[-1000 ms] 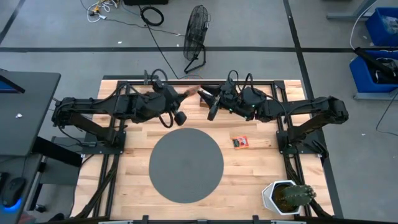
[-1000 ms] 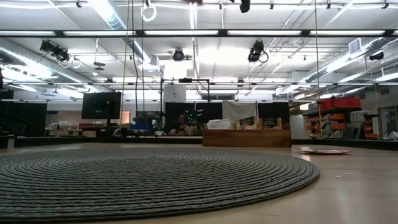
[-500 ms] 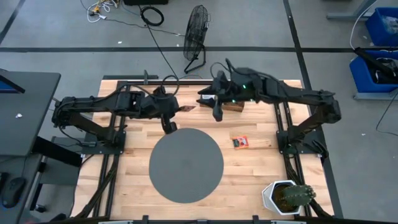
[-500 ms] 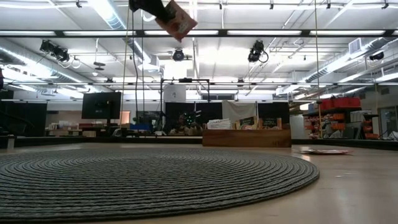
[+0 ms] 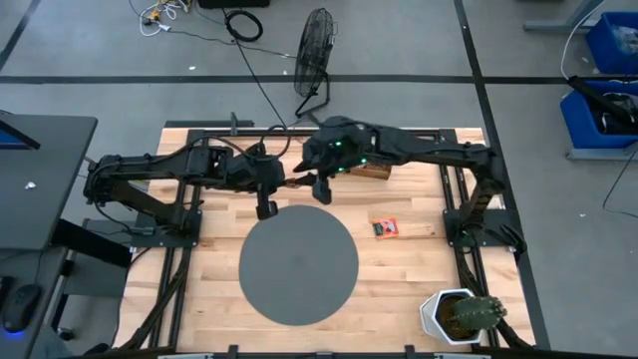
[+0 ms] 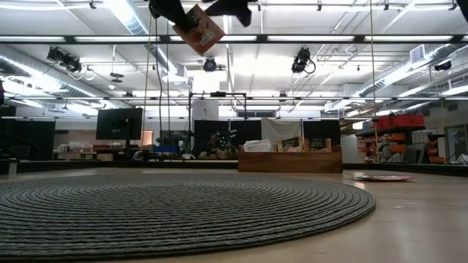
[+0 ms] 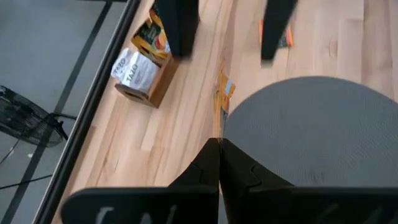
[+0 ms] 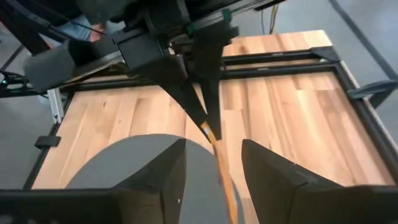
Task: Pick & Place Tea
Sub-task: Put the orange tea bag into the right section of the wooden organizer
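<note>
Low view: left hand (image 6: pixel 189 16) pinching flat orange tea packet (image 6: pixel 202 31).

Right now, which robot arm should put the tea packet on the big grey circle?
Probably the right, now reaching in to take the packet: the left gripper is shut on the tea packet above the grey disc's far edge. The right gripper is open, holding nothing.

One orange tea packet (image 6: pixel 201 29) hangs tilted in the air, pinched at its edge by the left tool (image 5: pixel 282 185) above the far rim of the grey disc (image 5: pixel 298 264). Another orange packet (image 5: pixel 386 227) lies flat on the surface, just right of the disc.
</note>
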`<state>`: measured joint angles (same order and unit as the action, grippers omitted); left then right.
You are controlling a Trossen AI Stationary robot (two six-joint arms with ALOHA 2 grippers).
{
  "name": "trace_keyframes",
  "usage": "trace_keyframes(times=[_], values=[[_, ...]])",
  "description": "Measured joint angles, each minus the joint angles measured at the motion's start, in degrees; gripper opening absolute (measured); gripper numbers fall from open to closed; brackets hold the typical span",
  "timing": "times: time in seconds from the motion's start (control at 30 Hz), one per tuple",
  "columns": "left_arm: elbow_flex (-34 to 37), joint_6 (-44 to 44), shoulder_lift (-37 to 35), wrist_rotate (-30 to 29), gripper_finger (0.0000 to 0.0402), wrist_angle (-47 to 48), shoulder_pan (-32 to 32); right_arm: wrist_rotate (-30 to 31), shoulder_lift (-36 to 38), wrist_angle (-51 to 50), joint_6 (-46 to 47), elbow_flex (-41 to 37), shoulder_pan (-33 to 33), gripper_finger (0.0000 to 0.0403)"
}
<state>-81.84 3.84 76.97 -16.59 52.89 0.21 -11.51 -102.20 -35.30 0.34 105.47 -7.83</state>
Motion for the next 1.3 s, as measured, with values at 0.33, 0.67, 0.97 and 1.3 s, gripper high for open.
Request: trace_keyframes(times=[0.33, 0.67, 0.97, 1.3], values=[[0.0, 1.1, 0.0, 0.8, 0.0001, 1.7, 0.0, -1.6, -4.0, 2.6, 0.7, 0.9, 0.3, 0.016], [0.0, 1.0, 0.0, 0.8, 0.0001, 1.9, 0.0, -1.6, -4.1, 2.6, 0.7, 0.9, 0.3, 0.0159], [0.0, 0.9, 0.0, 0.8, 0.0001, 1.8, 0.0, -1.6, -4.4, 1.7, -2.0, 0.9, 0.3, 0.0022], [0.0, 6.4, -0.3, -2.7, 0.003, -1.5, 0.0, 0.5, -4.1, 1.6, -2.4, 1.0, 0.3, 0.0002]])
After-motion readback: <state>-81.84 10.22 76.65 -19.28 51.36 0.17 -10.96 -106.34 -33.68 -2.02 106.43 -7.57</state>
